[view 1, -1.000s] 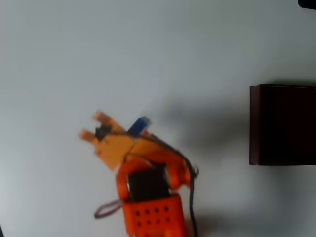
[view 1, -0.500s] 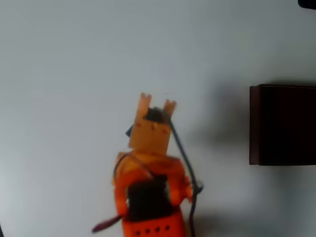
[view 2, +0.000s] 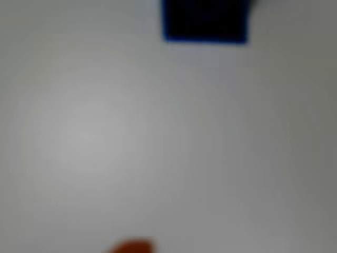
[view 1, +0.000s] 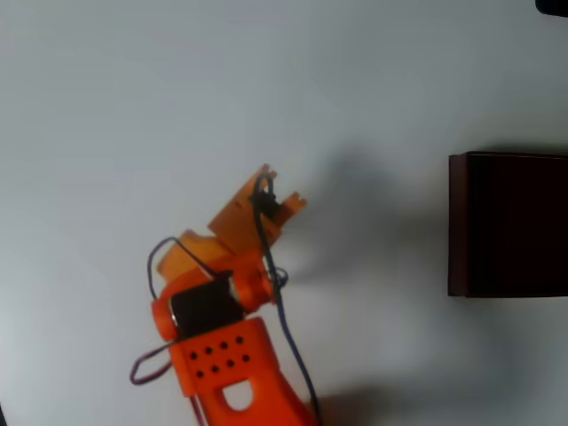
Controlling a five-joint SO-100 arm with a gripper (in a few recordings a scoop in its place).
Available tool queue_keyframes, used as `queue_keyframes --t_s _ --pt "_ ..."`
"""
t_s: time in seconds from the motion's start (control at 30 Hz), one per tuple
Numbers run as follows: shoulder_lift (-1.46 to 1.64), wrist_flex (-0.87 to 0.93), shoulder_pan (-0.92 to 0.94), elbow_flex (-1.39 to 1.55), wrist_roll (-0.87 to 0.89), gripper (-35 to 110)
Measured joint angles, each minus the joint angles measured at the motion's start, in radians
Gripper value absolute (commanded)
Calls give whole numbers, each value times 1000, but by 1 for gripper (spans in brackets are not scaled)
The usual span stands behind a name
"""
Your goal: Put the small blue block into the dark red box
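The small blue block (view 2: 205,20) shows in the wrist view as a dark blue rectangle at the very top edge, blurred, with pale table below it; I cannot tell from that view whether the fingers are touching it. In the overhead view the block is hidden from me, somewhere under the orange arm.

The gripper (view 1: 280,188) points up and to the right in the overhead view, two short orange fingertips (view 1: 295,203) with a small gap and something dark between them. Whether the jaws are pinching anything or merely standing apart, I cannot tell from up there. A black cable loops over the wrist and runs down past the arm's body to the bottom edge, and a reddish wire curls out at the lower left of the arm.

The dark red box (view 1: 458,222) sits at the right edge of the overhead view, cut off by the frame, its thin maroon wall facing the arm and its inside nearly black. It stands well apart from the gripper, with bare white table (view 1: 177,106) between them.

No writing or label can be read anywhere. The table is open above and to the left of the arm, and a soft shadow lies between the gripper and the box.
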Motion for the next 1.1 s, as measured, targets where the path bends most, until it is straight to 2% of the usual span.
queue_keyframes --t_s 0.33,1.1 --pt "-212 -41 52 -86 -23 28" --pt "-324 -60 57 -173 -35 27"
